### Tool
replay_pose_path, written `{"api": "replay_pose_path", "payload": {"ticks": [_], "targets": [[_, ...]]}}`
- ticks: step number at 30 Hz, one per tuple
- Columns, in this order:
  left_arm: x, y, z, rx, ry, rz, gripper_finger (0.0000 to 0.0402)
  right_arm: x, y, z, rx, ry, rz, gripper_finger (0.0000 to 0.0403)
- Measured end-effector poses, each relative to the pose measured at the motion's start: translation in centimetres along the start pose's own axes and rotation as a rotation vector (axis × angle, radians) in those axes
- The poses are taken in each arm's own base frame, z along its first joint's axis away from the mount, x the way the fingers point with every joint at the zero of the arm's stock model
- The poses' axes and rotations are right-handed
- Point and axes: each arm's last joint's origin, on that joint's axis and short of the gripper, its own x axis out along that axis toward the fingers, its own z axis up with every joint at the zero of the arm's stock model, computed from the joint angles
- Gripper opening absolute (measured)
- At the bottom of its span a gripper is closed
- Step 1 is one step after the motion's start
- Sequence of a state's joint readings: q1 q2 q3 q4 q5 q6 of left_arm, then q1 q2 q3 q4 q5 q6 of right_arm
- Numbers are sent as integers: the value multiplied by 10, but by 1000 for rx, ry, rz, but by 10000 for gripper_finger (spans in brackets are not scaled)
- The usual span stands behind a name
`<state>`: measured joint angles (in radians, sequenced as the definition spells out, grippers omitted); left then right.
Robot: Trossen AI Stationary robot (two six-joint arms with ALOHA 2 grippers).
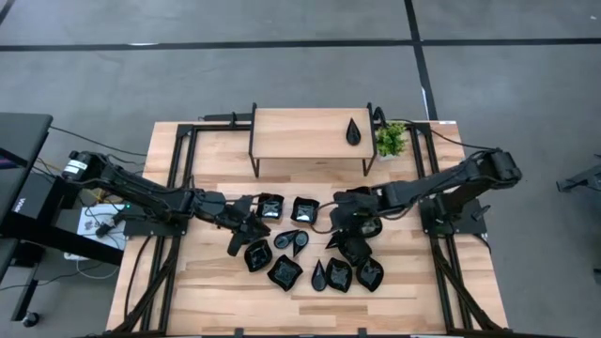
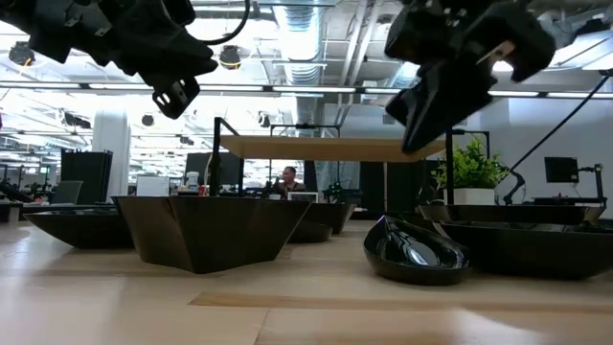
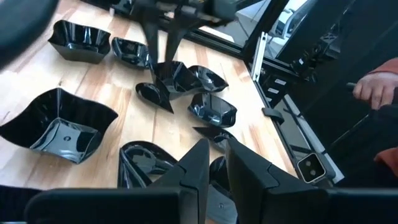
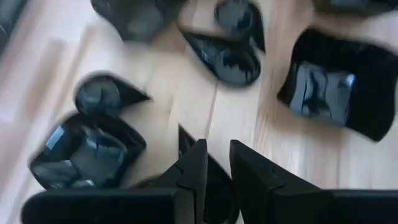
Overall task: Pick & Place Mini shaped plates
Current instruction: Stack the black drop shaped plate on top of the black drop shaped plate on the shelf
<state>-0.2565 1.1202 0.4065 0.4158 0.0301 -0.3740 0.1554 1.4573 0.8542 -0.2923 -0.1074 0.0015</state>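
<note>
- The table (image 1: pixel 216 282) carries a raised wooden shelf (image 1: pixel 300 133) at its 12 o'clock edge; one teardrop plate (image 1: pixel 353 130) already sits on the shelf, just beside a small potted plant (image 1: pixel 391 140). I judge the shelf to be the drop point.
- The mini shaped plates (image 1: pixel 310 253) lie in a tight cluster at the table's centre, running toward 6 o'clock; several touch or overlap, so I want a lone rim, not a shared one.
- The left gripper (image 1: pixel 246 228) hangs over the cluster's 9 o'clock side. In its wrist view the fingers (image 3: pixel 198 163) stand nearly together with a thin gap and nothing between them.
- The right gripper (image 1: pixel 349 214) hangs over the 3 o'clock side. Its fingers (image 4: pixel 194 167) are likewise narrowly parted and empty, above a dark plate I cannot identify by shape.
- From the low view both grippers are clear above the dishes, not touching any.
- To do this step well I would widen the jaws before descending, straddle one upright wall of a square plate (image 3: pixel 59 124), and keep the arms apart.
- Risk: the glossy walls look slippery and a crooked pinch could flip a dish.
- A person's hand (image 3: pixel 373 90) shows beyond the table frame; I keep clear.
</note>
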Motion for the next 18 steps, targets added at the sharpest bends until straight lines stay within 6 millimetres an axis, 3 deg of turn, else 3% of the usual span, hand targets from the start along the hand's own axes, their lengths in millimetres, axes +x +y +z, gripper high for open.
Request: {"api": "replay_pose_path", "payload": {"ticks": [9,18], "targets": [[0,0,0,0,-2,-1,56,21,-1,6,-94,50,36,65],[0,0,0,0,-5,-2,56,38,-3,-5,-222,158,46,65]]}}
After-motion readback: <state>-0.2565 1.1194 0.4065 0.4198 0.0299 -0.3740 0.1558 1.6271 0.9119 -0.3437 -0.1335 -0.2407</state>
